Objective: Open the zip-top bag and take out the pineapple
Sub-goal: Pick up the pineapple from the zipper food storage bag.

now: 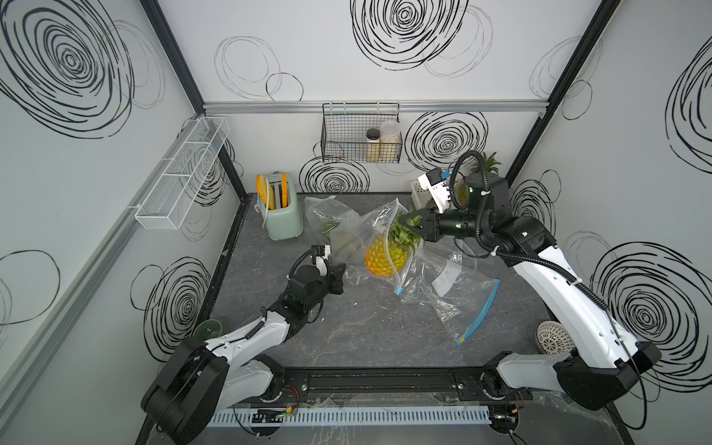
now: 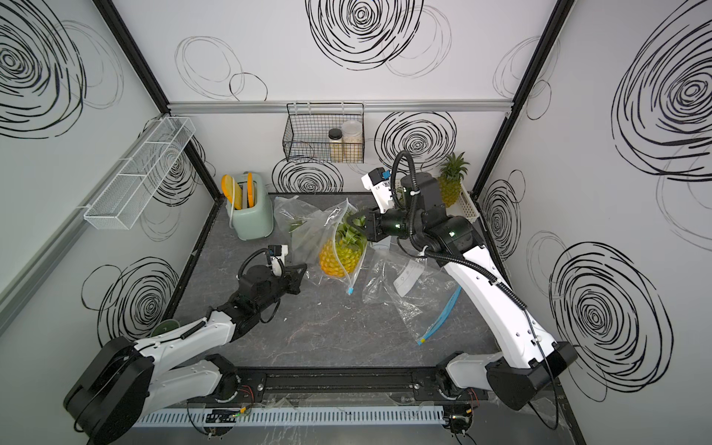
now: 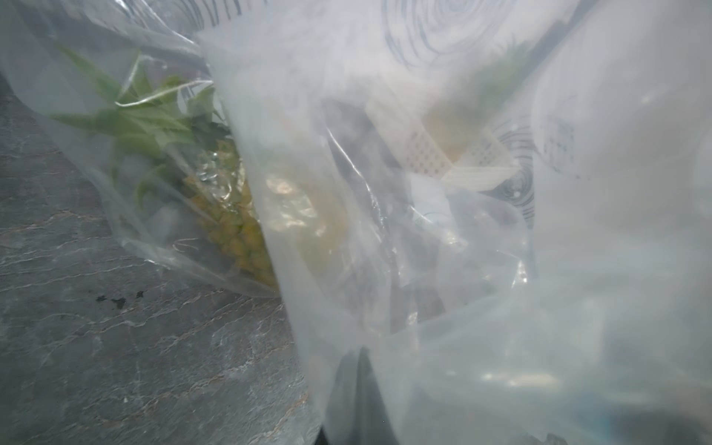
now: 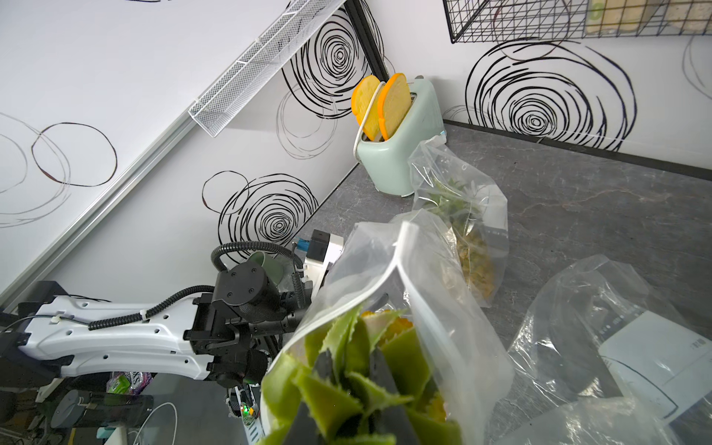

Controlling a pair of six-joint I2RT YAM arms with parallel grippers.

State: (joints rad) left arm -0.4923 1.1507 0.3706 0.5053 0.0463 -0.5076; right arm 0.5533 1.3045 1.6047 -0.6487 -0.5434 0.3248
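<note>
Two grips: right gripper [image 1: 405,220] jaws clenched on pineapple [image 1: 398,255] crown, fruit half out of bag [image 1: 375,221] mouth; left gripper [image 1: 342,275] jaws pinching bag's closed end. We should pull apart steadily and in line.

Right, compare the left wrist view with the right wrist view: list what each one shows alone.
Left wrist only: a white perforated basket blurred behind film, dark specks on the tabletop. Right wrist only: the toaster with two toast slices, the left arm, the black wire basket. Both: the zip-top bag close up, a second bagged pineapple lying on that tabletop.
</note>
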